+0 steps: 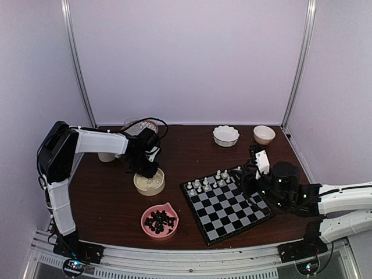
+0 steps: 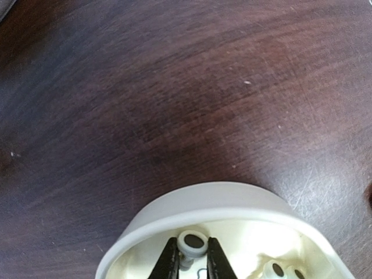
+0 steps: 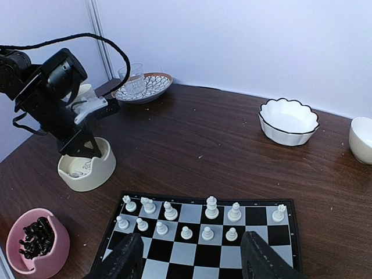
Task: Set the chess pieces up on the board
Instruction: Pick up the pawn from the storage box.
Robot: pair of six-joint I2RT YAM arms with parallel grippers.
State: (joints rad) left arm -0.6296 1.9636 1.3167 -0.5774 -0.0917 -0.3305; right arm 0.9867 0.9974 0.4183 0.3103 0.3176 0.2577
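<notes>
L gripper (image 2: pixel 192 257) is dipped into the cream bowl (image 2: pixel 203 200), tips inside the rim. Its two dark fingers (image 2: pixel 168 263) are clenched on one white piece (image 2: pixel 193 243), one finger against each side. The piece's dark round base faces the wrist cam. So its long axis runs roughly along the fingers, base toward the wrist, and the head end is hidden behind it. Two more white pieces (image 2: pixel 278 270) lie in the bowl just R of the fingers, bases also showing. Beyond the tips, past the bowl wall, is bare dark wood table (image 2: pixel 174 87).

R gripper (image 3: pixel 192 261) hangs low over the board (image 1: pixel 229 212), jaws spread wide w/ nothing between them. Ahead of its tips, along the board's far edge, the white chessmen (image 3: pixel 212 207) stand upright in two rows, long axes vertical, one per square. The far row has gaps and the nearer row is short. The squares directly under the gripper are bare.

From the R gripper, the cream bowl sits ahead and to the L, off the board. The pink bowl (image 3: pixel 17 232) holding the black pieces (image 3: pixel 36 235) in a jumbled heap is nearer on the L. Further ahead on the R are a scalloped white bowl (image 3: pixel 289 122) and a small cream bowl (image 3: pixel 361 139). Far ahead on the L is a glass (image 3: pixel 133 81) on a patterned plate (image 3: pixel 152 87).
</notes>
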